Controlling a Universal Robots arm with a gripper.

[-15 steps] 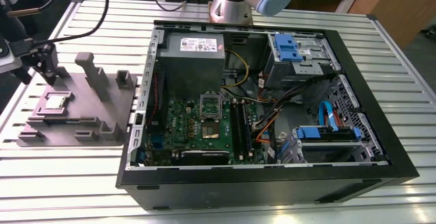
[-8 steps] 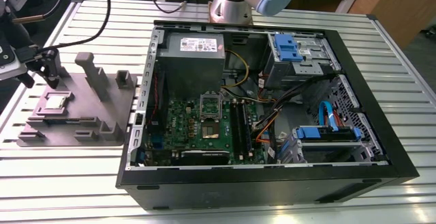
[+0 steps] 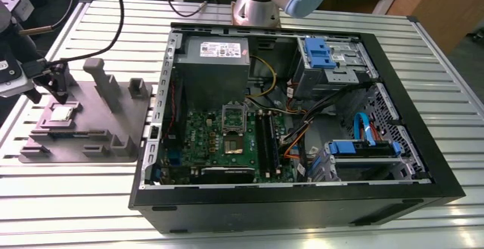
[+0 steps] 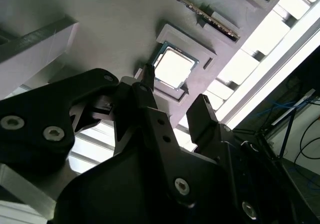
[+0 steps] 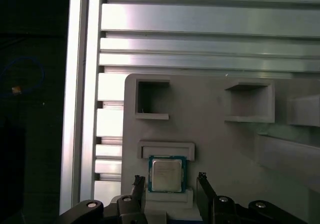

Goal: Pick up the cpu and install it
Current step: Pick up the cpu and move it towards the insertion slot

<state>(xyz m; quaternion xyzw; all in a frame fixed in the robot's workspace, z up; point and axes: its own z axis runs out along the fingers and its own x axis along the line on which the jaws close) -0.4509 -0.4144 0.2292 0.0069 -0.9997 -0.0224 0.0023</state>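
The cpu (image 3: 62, 114), a small square chip with a silver top, lies in a recess of the grey tray (image 3: 113, 130) at the exterior view's left. My gripper (image 3: 47, 93) hangs just above it, open, with nothing between the black fingers. In both wrist views the fingers straddle the cpu (image 5: 166, 174) (image 4: 172, 66), one fingertip (image 5: 139, 181) on each side; the gripper (image 5: 170, 179) (image 4: 175, 86) stands apart from the chip. The green motherboard (image 3: 226, 147) lies inside the open computer case (image 3: 302, 203).
The tray (image 5: 210, 134) carries upright posts (image 3: 102, 81) close to the gripper. In the case sit a grey power-supply box (image 3: 215, 62), memory sticks (image 3: 268, 135), blue drive cages (image 3: 325, 53) and loose cables. The slatted aluminium table (image 3: 76, 203) runs around both.
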